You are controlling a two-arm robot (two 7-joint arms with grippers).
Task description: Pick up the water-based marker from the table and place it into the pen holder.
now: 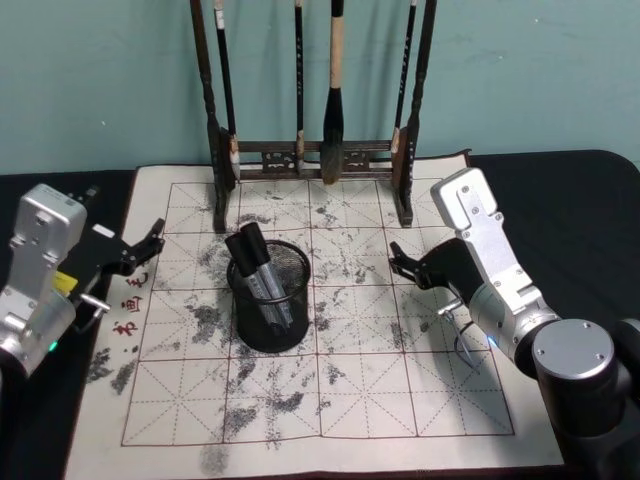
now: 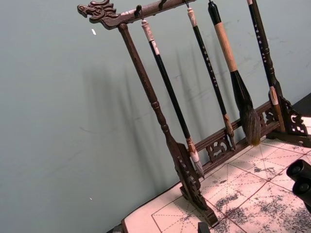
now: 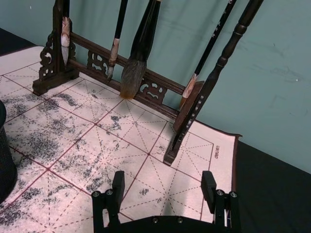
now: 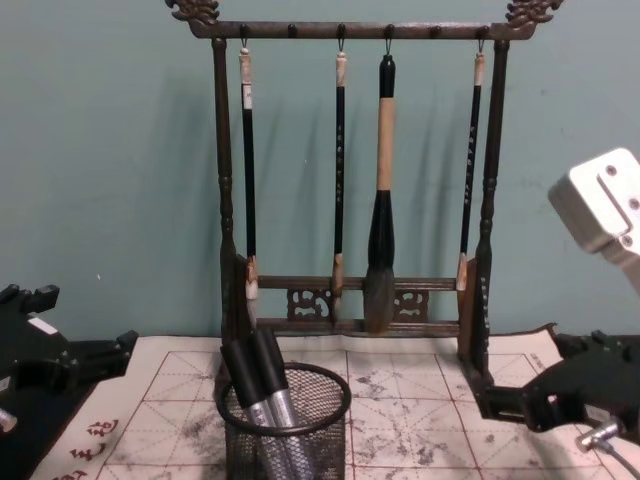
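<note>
Two markers stand tilted inside the pen holder mid-mat on the worktop, so placement looks finished; left end effector and right end effector flank it, both spread and empty.

The dark worktop carries a white felt mat printed with a red grid of squares crossed by dashed diagonals, red characters near its left edge, and grey ink stains scattered over most of it. Standing on the mat, left of its middle, is a small round black wire-mesh pen holder with a solid rim. Behind it, along the mat's far edge, stands a tall dark wooden brush rack with carved feet and a fretwork lower rail, both feet resting on the mat.
</note>
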